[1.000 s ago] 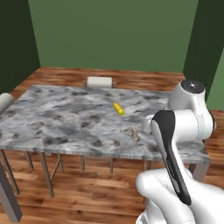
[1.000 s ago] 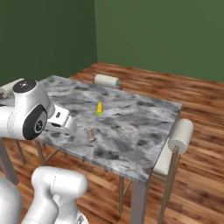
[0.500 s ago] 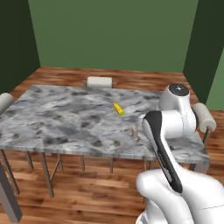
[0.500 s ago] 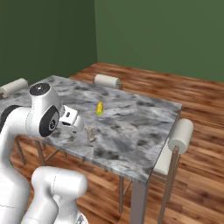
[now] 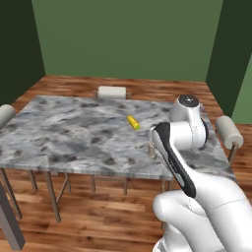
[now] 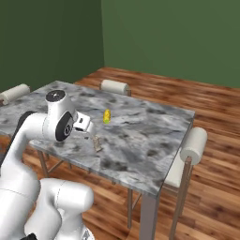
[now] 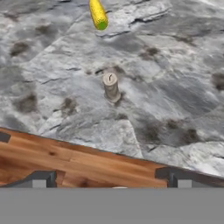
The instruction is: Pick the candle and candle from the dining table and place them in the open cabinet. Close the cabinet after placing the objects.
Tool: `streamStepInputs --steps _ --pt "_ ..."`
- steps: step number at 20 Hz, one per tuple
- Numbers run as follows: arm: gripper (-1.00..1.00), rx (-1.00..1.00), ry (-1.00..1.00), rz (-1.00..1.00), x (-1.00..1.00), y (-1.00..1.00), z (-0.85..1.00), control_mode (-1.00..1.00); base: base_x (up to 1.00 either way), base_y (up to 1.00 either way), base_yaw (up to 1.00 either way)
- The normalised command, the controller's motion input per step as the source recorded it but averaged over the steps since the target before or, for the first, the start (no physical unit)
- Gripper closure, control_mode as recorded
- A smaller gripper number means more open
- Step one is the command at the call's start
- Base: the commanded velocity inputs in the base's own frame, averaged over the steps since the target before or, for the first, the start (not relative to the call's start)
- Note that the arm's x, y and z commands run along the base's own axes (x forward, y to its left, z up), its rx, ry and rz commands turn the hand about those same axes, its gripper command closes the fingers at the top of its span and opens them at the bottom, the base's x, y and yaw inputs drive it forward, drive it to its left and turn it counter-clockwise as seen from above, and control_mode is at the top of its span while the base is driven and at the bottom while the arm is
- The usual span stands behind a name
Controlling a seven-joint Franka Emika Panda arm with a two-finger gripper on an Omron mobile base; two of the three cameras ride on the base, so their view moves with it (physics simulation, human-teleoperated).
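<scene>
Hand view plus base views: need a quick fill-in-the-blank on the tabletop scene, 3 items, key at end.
1. The candle stands ____ on the dining table, near its edge.
2. The corn cob lying on the table is ____ in colour.
3. The gripper hangs over the table's edge with its jaws ____, holding nothing.

Missing words: upright; yellow; open

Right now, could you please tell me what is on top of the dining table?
On the dining table lie a yellow corn cob and one upright candle near the front edge. The arm covers part of that edge, so a second candle cannot be confirmed.
</scene>
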Motion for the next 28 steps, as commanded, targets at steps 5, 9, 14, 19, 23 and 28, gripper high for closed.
streamStepInputs --steps 5,9,14,19,23,28 --pt "-1.0 0.0 0.02 0.0 0.35 0.0 -0.24 -1.0 0.0 0.0 0.0" --pt "-1.0 0.0 0.02 0.0 0.32 0.0 -0.24 -1.0 0.0 0.0 0.0" --pt "-1.0 0.0 0.11 0.0 0.17 0.0 -0.14 -1.0 0.0 0.0 0.0" --pt "-1.0 0.0 0.12 0.0 0.18 0.0 -0.14 -1.0 0.0 0.0 0.0" --pt "-1.0 0.0 0.1 0.0 0.22 0.0 -0.2 -1.0 0.0 0.0 0.0" --pt "-1.0 -0.01 0.09 0.0 0.25 0.0 -0.24 -1.0 0.0 0.0 0.0"
